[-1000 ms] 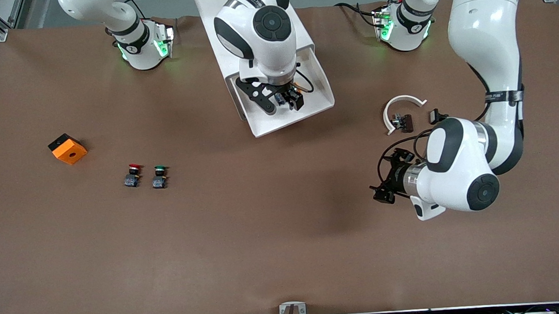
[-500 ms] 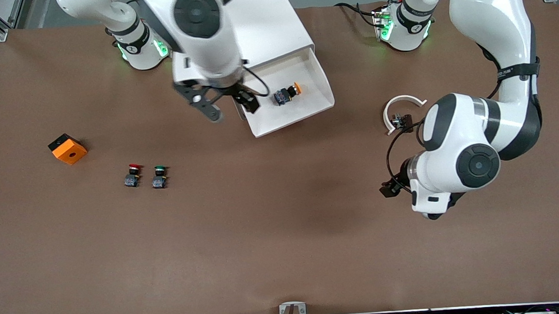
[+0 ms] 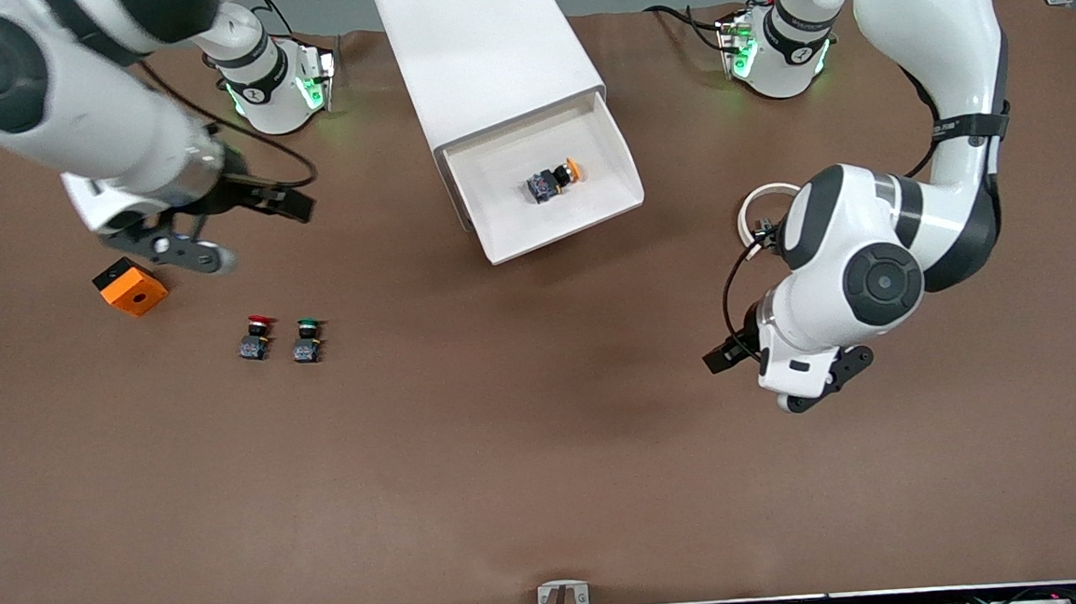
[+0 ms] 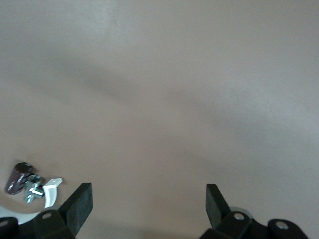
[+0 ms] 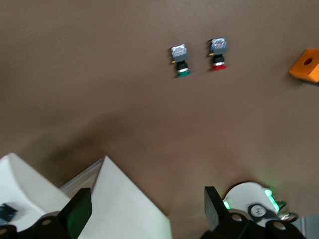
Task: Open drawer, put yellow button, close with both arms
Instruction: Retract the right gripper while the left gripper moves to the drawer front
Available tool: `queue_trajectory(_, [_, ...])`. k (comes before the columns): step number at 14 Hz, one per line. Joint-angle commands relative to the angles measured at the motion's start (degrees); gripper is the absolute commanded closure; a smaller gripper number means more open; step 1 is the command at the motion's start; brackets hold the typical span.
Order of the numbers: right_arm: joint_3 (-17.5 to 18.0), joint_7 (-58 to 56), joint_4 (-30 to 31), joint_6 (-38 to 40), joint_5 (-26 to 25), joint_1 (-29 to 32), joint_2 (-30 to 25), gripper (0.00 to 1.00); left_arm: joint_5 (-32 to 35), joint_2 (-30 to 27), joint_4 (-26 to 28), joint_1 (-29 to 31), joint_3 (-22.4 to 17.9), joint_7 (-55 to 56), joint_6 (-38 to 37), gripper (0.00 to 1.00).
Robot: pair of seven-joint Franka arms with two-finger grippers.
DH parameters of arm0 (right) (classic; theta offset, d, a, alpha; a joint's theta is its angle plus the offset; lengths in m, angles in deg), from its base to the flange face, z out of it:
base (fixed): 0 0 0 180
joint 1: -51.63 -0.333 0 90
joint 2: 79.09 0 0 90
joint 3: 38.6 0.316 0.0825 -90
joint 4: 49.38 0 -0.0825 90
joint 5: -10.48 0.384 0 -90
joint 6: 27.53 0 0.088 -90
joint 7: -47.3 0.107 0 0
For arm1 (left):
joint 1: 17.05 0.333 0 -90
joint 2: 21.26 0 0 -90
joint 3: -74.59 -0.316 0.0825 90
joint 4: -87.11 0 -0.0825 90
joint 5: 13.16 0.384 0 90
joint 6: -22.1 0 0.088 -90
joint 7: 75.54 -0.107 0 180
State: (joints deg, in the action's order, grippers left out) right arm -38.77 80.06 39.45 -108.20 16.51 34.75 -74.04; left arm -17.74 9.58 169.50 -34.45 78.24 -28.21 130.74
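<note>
— Top drawer (image 3: 550, 194) of the white cabinet (image 3: 485, 53) pulled out, yellow button (image 3: 553, 181) lying on its side in the tray, clear of both grippers. Placed there as the task wants; closing not yet done, by the look of it.

— And the right gripper (image 3: 221, 230)?

— Up over the table (image 3: 549, 488) toward the right arm's end, high above and off to the side of the orange block (image 3: 130, 286), well apart from the drawer. Jaws spread wide, holding nothing, touching nothing. Right wrist view: red-capped button (image 5: 217, 53) and green-capped button (image 5: 180, 59) side by side on the table ahead of the jaws, a corner of the cabinet close under them.

— Left gripper (image 3: 790, 372)?

— Well above bare table toward the left arm's end, also well apart from the drawer. Jaws wide apart, empty. White curved piece (image 3: 757, 209) with small metal parts lying just beside the arm, untouched.

— Reading of it?

— Probably the right arm heading for the orange block next.
</note>
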Motion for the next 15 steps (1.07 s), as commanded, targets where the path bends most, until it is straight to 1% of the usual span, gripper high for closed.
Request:
queue_trajectory(1, [1.13, -10.14, 15.38, -8.42, -2.16, 4.3, -10.47, 0.0, 3.77, -2.63, 5.77, 0.0, 2.4, -2.05, 4.9, 0.0])
queue_trajectory(2, [1.13, -12.0, 18.37, -10.71, -3.03, 5.71, -12.06, 0.0, 4.66, -1.67, 5.86, -0.09, 3.19, -2.32, 5.95, 0.0])
queue_trajectory(3, [1.13, -12.36, 19.97, -11.78, -3.91, 6.51, -12.6, 0.0, 4.76, -0.97, 5.86, -0.52, 3.9, -2.33, 7.27, 0.0])
queue_trajectory(5, [1.13, -14.9, 21.74, -14.15, -5.06, 8.52, -12.52, 0.0, 4.67, 0.27, 5.86, -2.45, 3.99, -1.63, 8.59, 0.0])
queue_trajectory(6, [1.13, -19.01, 23.22, -16.6, -5.06, 10.28, -12.52, 0.0, 4.41, 0.88, 5.86, -3.94, 3.99, -1.36, 8.86, 0.0])
queue_trajectory(9, [1.13, -26.06, 27.18, -23.46, -5.06, 14.15, -12.25, 0.0, 2.48, 0.28, 7.17, -7.46, 4.34, 2.23, 8.86, 0.0])
queue_trajectory(11, [1.13, -29.66, 27.98, -25.93, -5.15, 16.52, -11.47, 0.0, 2.3, -1.21, 8.93, -8.17, 6.53, 3.21, 8.42, 0.0])
queue_trajectory(15, [1.13, -37.4, 27.99, -29.54, -5.15, 21.45, -9.1, 0.0, 2.21, -4.2, 12.8, -7.65, 12.59, 5.5, 8.16, 0.0])
